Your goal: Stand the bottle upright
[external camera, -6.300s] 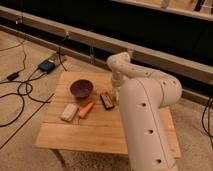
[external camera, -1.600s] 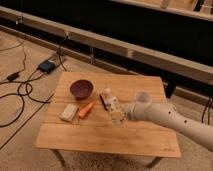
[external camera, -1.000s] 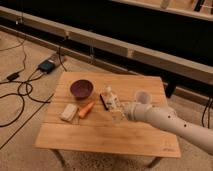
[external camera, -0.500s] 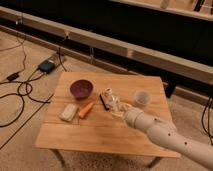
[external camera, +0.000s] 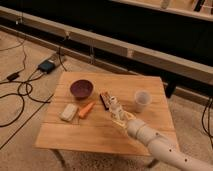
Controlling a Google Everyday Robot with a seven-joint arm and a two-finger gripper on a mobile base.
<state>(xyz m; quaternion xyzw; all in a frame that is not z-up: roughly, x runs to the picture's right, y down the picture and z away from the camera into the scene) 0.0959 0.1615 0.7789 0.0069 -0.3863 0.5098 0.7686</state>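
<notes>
The small whitish bottle [external camera: 114,103] is near the middle of the wooden table [external camera: 95,135], beside a dark flat packet [external camera: 104,100]. I cannot tell whether it lies flat or is tilted. My gripper [external camera: 119,118] is holding the bottle by its near end. The pale arm [external camera: 155,142] reaches in from the lower right.
A clear plastic cup [external camera: 142,101] stands right of the bottle. A dark purple bowl [external camera: 81,88] sits at the back left, with an orange carrot-like piece [external camera: 86,109] and a flat pale block [external camera: 69,112] in front of it. Cables and a power box [external camera: 47,65] lie on the floor at left.
The arm has swung down toward the table's near right, uncovering the clear cup. The gripper now holds the bottle's near end. The bottle has moved along with the gripper.
</notes>
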